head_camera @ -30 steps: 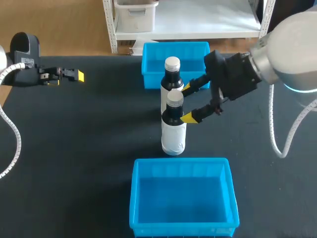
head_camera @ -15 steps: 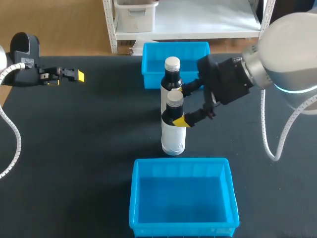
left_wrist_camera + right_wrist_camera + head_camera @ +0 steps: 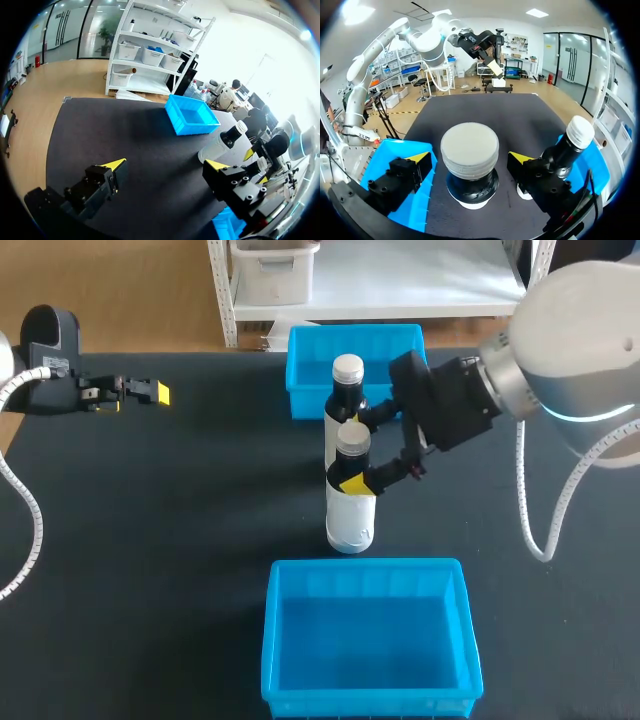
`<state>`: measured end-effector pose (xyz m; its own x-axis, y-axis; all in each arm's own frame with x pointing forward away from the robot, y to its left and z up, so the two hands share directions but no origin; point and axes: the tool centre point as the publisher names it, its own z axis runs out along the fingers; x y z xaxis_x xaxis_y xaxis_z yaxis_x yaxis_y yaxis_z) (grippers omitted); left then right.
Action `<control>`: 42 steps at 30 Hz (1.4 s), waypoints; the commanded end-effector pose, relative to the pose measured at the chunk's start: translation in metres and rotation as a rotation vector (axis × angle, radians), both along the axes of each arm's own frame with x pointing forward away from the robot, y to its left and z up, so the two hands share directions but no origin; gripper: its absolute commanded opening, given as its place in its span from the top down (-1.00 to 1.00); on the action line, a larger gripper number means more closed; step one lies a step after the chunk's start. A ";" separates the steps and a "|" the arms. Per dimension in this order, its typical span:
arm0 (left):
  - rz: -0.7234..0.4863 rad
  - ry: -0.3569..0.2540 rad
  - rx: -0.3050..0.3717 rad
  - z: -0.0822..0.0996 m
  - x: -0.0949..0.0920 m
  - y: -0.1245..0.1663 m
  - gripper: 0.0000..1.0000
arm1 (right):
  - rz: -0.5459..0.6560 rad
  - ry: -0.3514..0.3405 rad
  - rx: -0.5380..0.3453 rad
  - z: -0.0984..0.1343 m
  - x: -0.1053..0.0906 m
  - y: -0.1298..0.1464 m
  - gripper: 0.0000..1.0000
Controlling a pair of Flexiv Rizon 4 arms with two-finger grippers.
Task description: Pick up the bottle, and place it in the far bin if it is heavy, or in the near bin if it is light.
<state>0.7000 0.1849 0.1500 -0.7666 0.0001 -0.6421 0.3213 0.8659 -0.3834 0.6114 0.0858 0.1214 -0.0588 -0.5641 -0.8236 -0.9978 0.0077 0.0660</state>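
Two dark bottles with white labels and pale caps stand mid-table. The near bottle (image 3: 351,495) stands just in front of the far bottle (image 3: 346,390). My right gripper (image 3: 358,452) is open, its fingers on either side of the near bottle's neck without touching it. In the right wrist view the near bottle's cap (image 3: 470,149) sits between the yellow tips of the right gripper (image 3: 469,158), and the far bottle (image 3: 568,144) stands beside one finger. My left gripper (image 3: 150,392) is at the table's far left, open and holding nothing, with the left gripper (image 3: 165,165) spread wide in its own view.
The far blue bin (image 3: 305,390) stands behind the bottles at the table's back edge. The near blue bin (image 3: 365,568) sits right in front of them by the front edge. Both look empty. Dark tabletop lies open to the left.
My right gripper has moved left, so its open fingers now straddle the near bottle's neck. The bottles and the left arm have not moved.
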 end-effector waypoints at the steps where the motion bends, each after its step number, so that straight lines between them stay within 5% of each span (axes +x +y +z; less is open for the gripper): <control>1: 0.000 0.000 0.000 0.000 0.000 0.000 -1.00 | 0.005 0.001 0.005 0.000 0.001 0.001 -1.00; 13: 0.000 0.000 0.000 0.000 0.000 0.000 -1.00 | 0.015 0.014 0.007 -0.004 -0.002 0.005 -1.00; 20: 0.000 0.000 0.000 0.000 0.000 0.000 -1.00 | 0.011 0.016 0.009 -0.005 -0.002 0.005 -0.46; 30: 0.000 0.000 0.000 0.000 0.000 0.000 -1.00 | 0.007 0.013 0.011 -0.004 -0.001 0.003 -0.48; 34: 0.000 0.000 0.000 0.000 0.000 0.000 -1.00 | 0.006 0.011 0.013 -0.003 0.000 0.002 0.00; 41: 0.000 0.000 0.000 0.000 0.000 0.000 -1.00 | 0.005 0.011 0.015 -0.003 0.000 0.002 0.47; 42: 0.000 0.000 0.000 0.000 0.000 0.000 -1.00 | 0.005 0.011 0.016 -0.003 0.000 0.002 0.81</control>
